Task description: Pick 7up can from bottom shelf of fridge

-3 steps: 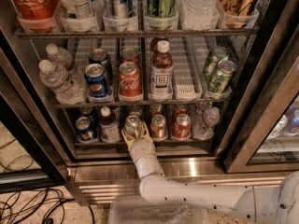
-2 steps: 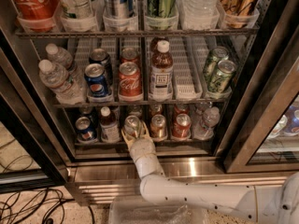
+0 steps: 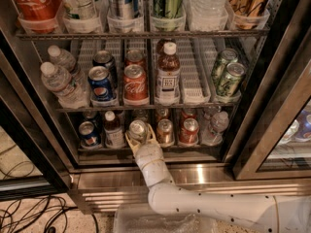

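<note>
The fridge (image 3: 272, 106) stands open in the camera view, with its stainless base panel below. On the bottom shelf (image 3: 194, 147) the 7up can (image 3: 138, 129), silver-topped and pale, is in the lane left of centre. My gripper (image 3: 140, 139) reaches in from the white arm below. Its tan fingers (image 3: 151, 133) sit on either side of the can, touching it. The can is held upright just off the rack, its lower body hidden by the gripper.
On the bottom shelf, a blue Pepsi can (image 3: 88, 132) and a small bottle (image 3: 113, 129) stand left of the 7up can; two reddish cans (image 3: 165, 131) (image 3: 189, 130) and a water bottle (image 3: 216, 126) stand to its right. Cables (image 3: 29, 212) lie on the floor at left.
</note>
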Robot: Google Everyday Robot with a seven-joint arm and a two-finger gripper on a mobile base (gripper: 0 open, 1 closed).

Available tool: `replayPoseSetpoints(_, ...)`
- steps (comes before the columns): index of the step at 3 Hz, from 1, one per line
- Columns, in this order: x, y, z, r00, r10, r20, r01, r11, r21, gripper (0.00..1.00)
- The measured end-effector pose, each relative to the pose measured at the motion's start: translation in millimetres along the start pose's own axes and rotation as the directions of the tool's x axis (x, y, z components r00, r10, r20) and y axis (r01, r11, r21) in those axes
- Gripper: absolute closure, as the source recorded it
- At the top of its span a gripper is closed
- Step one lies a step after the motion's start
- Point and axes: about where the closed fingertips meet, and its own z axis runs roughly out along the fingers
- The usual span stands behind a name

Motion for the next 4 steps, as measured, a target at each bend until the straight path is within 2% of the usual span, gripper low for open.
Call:
replayPoseSetpoints(1,-9,0,-12,0.999,-0.022,-0.023,0.022,0.9993,-0.029,1.0)
replayPoseSetpoints(2,-8,-1,-36,0.991,-0.062,-0.118,0.049,0.9931,-0.107,1.0)
replayPoseSetpoints(3,-6,-20,-56,0.969,-0.028,-0.247,-0.012,0.9874,-0.158,1.0)
replayPoseSetpoints(4,-10,-39,-66,0.947,0.004,-0.322,-0.071,0.9778,-0.197,1.0)
